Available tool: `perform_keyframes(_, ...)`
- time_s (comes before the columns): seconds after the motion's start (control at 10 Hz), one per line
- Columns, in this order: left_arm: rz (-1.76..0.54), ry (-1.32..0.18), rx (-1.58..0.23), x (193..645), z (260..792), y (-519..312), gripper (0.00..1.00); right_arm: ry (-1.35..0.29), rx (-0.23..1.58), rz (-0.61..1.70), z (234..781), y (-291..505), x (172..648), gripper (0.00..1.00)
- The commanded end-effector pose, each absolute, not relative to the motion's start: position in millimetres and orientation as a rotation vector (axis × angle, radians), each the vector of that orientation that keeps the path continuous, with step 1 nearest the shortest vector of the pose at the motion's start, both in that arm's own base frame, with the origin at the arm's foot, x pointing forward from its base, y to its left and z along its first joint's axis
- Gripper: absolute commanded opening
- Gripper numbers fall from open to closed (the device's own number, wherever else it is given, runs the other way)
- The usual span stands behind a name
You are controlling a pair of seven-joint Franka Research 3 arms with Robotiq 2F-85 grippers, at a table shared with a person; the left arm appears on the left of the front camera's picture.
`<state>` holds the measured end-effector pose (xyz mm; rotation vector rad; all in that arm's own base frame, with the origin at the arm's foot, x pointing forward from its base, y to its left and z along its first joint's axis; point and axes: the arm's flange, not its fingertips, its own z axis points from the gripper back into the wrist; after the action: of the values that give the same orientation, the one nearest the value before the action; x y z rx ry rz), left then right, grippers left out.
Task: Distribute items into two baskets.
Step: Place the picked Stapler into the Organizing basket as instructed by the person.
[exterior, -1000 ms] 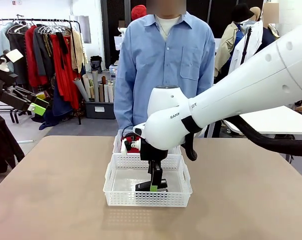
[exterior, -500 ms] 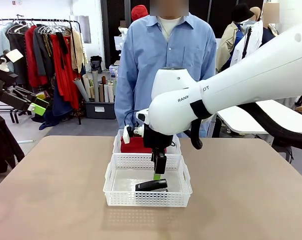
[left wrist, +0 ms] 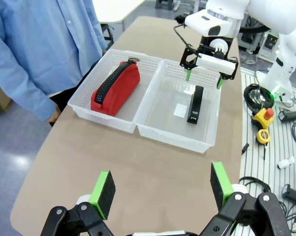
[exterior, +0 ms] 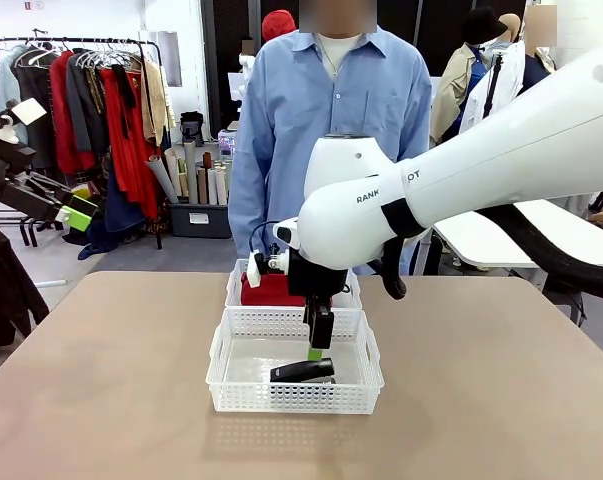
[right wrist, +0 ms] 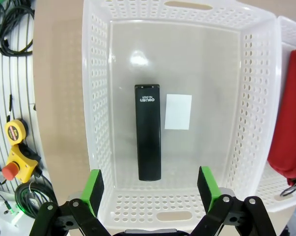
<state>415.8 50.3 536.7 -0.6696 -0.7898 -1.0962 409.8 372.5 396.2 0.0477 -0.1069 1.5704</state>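
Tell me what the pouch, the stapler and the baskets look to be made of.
Red pouch: soft woven fabric, matte, slumped, with a black zipper. Stapler: likely hard plastic casing, smooth black with slight sheen. Near basket and far basket: white moulded plastic, semi-glossy, with perforated walls.

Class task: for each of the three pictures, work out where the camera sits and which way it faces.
Front view: between the arms, facing the person; right pincer above the stapler.
Left wrist view: high, looking down at both baskets; open left pincer.
Right wrist view: straight down into the near basket; open right pincer.
Shared: stapler, red pouch.
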Motion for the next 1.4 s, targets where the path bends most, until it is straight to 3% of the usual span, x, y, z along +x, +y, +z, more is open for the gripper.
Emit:
perform_keyframes(0.0, -1.097, -0.787, -0.675, 414.8, 537.7, 50.2, 1.00, -0.115, 0.045, 1.573, 398.4, 373.7, 410.7, 1.00)
perform_keyframes(0.9, -1.097, -0.787, -0.675, 414.8, 537.7, 50.2, 1.00, -0.107, 0.048, 1.570, 396.3, 372.6, 409.8, 1.00)
perform_keyframes(1.3, -1.097, -0.787, -0.675, 414.8, 537.7, 50.2, 1.00, -0.211, 0.195, 1.293, 454.0, 274.7, 425.1, 1.00)
